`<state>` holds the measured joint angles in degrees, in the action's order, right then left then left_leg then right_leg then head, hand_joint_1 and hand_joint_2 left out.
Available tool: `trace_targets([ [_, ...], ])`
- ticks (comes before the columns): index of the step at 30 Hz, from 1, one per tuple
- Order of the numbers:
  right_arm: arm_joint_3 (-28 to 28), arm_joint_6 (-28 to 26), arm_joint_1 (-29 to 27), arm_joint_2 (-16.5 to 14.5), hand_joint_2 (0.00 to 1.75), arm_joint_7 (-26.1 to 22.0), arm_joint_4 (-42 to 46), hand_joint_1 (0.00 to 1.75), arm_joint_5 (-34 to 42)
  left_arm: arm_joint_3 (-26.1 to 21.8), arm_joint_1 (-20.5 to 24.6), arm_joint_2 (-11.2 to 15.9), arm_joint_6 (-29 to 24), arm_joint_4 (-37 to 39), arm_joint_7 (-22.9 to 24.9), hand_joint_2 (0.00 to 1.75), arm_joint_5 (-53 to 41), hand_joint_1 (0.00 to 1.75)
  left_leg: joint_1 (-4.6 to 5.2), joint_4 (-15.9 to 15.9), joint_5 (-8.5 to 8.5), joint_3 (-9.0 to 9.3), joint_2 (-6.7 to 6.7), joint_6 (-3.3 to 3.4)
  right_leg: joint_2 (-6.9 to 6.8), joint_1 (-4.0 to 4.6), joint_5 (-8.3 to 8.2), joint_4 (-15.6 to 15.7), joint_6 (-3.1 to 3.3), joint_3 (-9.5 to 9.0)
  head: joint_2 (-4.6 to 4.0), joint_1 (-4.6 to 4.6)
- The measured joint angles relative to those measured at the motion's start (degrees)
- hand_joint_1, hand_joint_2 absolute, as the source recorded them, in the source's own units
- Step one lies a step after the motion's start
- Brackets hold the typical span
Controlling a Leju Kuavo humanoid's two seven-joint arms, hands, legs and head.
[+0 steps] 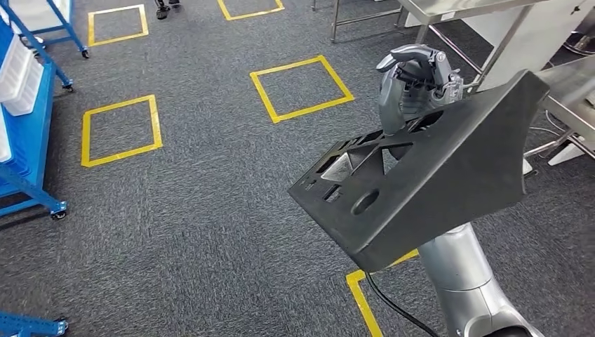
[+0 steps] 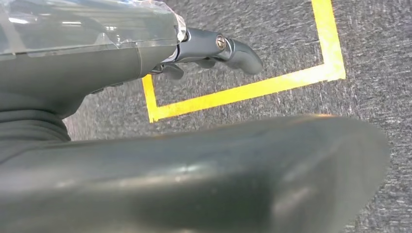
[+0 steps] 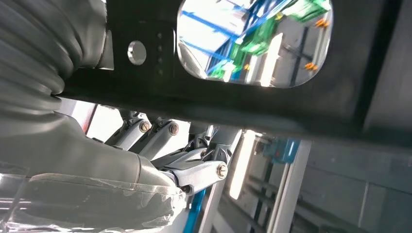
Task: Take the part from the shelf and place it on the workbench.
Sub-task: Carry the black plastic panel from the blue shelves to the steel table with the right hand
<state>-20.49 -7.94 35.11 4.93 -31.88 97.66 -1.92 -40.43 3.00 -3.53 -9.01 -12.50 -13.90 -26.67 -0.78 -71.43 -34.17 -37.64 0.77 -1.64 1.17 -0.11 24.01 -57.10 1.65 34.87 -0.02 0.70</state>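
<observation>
The part [image 1: 435, 189] is a large black ribbed bracket with cut-outs, carried tilted in the air at the right of the head view. My right hand [image 1: 414, 81] grips its far upper edge, fingers curled over the rim. The right wrist view has the part's black frame [image 3: 272, 109] running across, with my right hand [image 3: 194, 165] closed against it. The steel workbench [image 1: 449, 10] stands at the far right, beyond the part. My left hand [image 2: 194, 46] hangs over the carpet, fingers apart and holding nothing.
A blue shelf trolley [image 1: 28, 133] with white bins [image 1: 21, 77] stands at the left edge. Yellow tape squares [image 1: 302, 88] mark the grey carpet. A person's feet [image 1: 165, 7] are at the far top. Steel table legs [image 1: 337, 21] stand near the workbench.
</observation>
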Motion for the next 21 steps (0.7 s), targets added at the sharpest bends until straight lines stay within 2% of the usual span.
trace_targets([
  [1,0.0,0.0,-0.3,0.0,1.75,-0.1,0.0,1.75,0.0,0.0,-0.1,0.1,0.0,0.0,0.0,0.0,0.0,0.0,0.01,-2.2,-0.29,-1.43,-0.26,-0.05,0.81,0.06,0.02,-0.1,0.03,-0.01,0.0,0.0],
  [2,0.0,0.1,-0.5,0.0,1.75,-0.1,0.0,1.75,0.1,-0.1,-0.2,0.2,0.0,0.0,0.0,0.0,0.1,0.0,0.01,-2.5,0.54,-1.97,-0.39,-0.06,1.67,0.1,0.06,-0.1,0.01,-0.01,0.0,0.0],
  [3,-0.1,0.2,-0.6,0.0,1.75,-0.2,0.0,1.75,0.2,-0.2,-0.2,0.3,0.0,0.0,0.0,0.0,0.1,0.0,-0.01,-0.3,2.53,-1.35,-0.59,-0.01,2.54,0.1,0.11,-0.3,-0.06,-0.03,0.0,0.0],
  [4,-0.1,0.3,-0.6,0.0,1.75,-0.2,0.0,1.75,0.3,-0.3,-0.2,0.4,-0.1,0.0,0.0,0.0,0.1,0.0,-0.06,3.6,5.04,0.08,-1.24,0.1,3.36,0.06,0.21,-0.5,-0.19,-0.05,0.0,0.0],
  [6,-0.1,0.6,-0.6,-0.2,1.75,-0.4,0.0,1.75,0.5,-0.6,-0.1,0.5,-0.1,0.0,0.0,0.0,0.1,0.0,-0.25,10.8,8.16,3.08,-3.59,0.41,4.87,0.07,0.41,-0.9,-0.63,0.14,0.0,0.01],
  [7,-0.1,0.7,-0.7,-0.2,1.75,-0.5,0.0,1.75,0.6,-0.7,-0.1,0.6,-0.1,0.0,0.0,0.0,0.1,0.0,-0.24,12.5,8.55,3.85,-4.4,0.58,5.49,-0.01,0.43,-1.1,-0.92,0.33,0.0,0.01],
  [8,-0.1,0.9,-0.8,-0.2,1.75,-0.6,0.1,1.75,0.8,-0.8,-0.1,0.7,-0.1,0.0,0.0,0.0,0.1,0.0,-0.15,13.1,8.37,4.15,-4.63,0.8,6.11,-0.14,0.38,-1.1,-1.29,0.53,0.0,0.0],
  [10,-0.2,1.3,-0.9,-0.3,1.75,-0.8,0.2,1.75,1.2,-0.9,0.1,0.7,-0.1,0.0,0.0,0.0,0.0,0.0,-0.08,13.6,8.63,4.45,-3.44,1.44,7.05,-0.45,0.3,-1.0,-2.05,0.75,0.0,0.0],
  [11,-0.2,1.6,-0.8,-0.3,1.75,-0.9,0.3,1.75,1.5,-0.9,0.2,0.8,-0.1,0.0,-0.1,0.0,0.0,0.0,-0.13,14.0,8.8,4.65,-2.78,1.86,6.33,-0.41,0.74,-1.5,-2.34,1.0,0.0,-0.01],
  [12,-0.2,2.0,-0.7,-0.3,1.75,-1.0,0.5,1.75,1.9,-0.9,0.2,0.8,0.0,0.0,-0.2,0.0,-0.1,0.0,-0.2,14.4,8.97,4.84,-2.06,2.22,4.84,-0.3,1.84,-3.3,-2.55,1.8,0.0,-0.01],
  [14,-0.3,2.9,-0.4,-0.3,1.75,-1.1,0.8,1.75,2.8,-0.9,0.2,0.9,0.0,0.0,-0.4,0.0,-0.3,0.0,-0.07,14.7,9.04,5.03,-0.64,2.64,0.98,-0.24,5.35,-10.0,-2.85,5.05,0.0,0.0],
  [15,-0.4,3.4,-0.3,-0.3,1.75,-1.1,1.0,1.75,3.3,-0.9,0.2,1.0,0.1,0.0,-0.4,0.0,-0.4,0.0,0.02,14.7,8.98,5.03,0.11,2.7,-0.04,-0.39,6.99,-14.0,-3.03,7.07,0.0,0.01],
  [16,-0.5,3.8,-0.3,-0.3,1.75,-1.0,1.2,1.75,3.7,-0.9,0.1,1.0,0.1,0.0,-0.4,0.0,-0.5,0.0,0.07,14.7,8.9,5.04,0.87,2.7,-0.51,-0.57,7.76,-16.8,-3.19,8.48,0.0,0.01],
  [17,-0.5,4.1,-0.3,-0.3,1.75,-0.9,1.4,1.75,3.9,-0.9,0.1,1.0,0.2,0.0,-0.5,0.0,-0.5,0.0,0.09,14.7,8.8,5.09,1.61,2.66,-0.78,-0.74,7.52,-17.5,-3.31,8.88,0.0,0.0],
  [18,-0.6,4.3,-0.1,-0.2,1.75,-0.7,1.6,1.75,4.0,-0.9,0.1,1.0,0.3,0.0,-0.6,0.0,-0.6,0.0,0.09,14.6,8.7,5.19,2.31,2.56,-1.09,-0.88,6.29,-16.0,-3.38,8.06,0.0,0.0],
  [19,-0.6,4.5,0.3,-0.2,1.75,-0.5,1.9,1.75,4.1,-0.9,0.1,1.0,0.5,0.0,-0.7,0.0,-0.7,0.0,0.1,14.6,8.55,5.35,2.95,2.39,-1.86,-0.94,4.39,-12.3,-3.37,6.12,0.0,0.0],
  [21,-0.8,5.0,1.6,-0.3,1.75,0.4,2.5,1.75,4.0,-0.9,0.2,1.1,0.8,0.0,-0.9,0.0,-1.0,0.0,0.35,14.4,8.12,5.68,4.09,1.88,-4.64,-0.69,1.52,-4.4,-3.0,1.88,0.0,0.01],
])
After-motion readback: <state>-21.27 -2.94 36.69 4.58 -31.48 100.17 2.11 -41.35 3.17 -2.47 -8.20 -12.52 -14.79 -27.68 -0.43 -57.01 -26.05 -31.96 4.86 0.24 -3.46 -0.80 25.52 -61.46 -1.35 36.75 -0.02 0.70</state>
